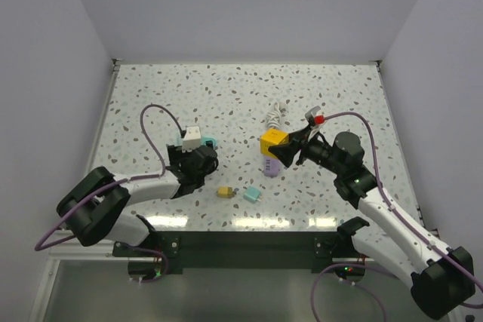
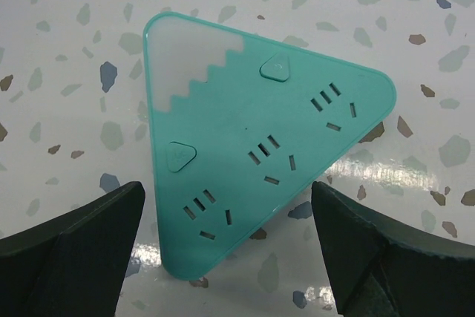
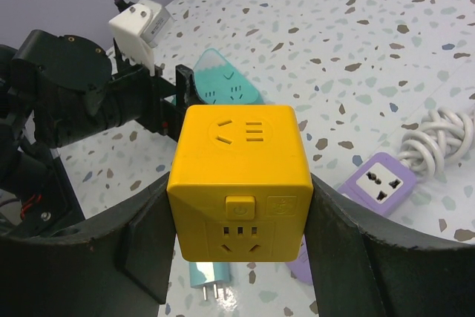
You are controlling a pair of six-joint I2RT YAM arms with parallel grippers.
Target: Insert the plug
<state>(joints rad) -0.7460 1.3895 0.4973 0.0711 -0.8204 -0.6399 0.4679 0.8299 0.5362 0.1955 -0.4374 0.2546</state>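
One cube clamped; left claw clears socket edges.

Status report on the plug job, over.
Left gripper open over teal triangular strip. Right gripper shut on yellow cube adapter. Beside it, purple strip on table.

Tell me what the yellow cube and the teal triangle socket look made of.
Yellow cube: most likely moulded plastic with a smooth satin finish, going by its soft sheen, rounded edges and moulded-in slots. Teal triangle socket: plastic too by the look, matte teal, with one frosted whitish corner that may be translucent.
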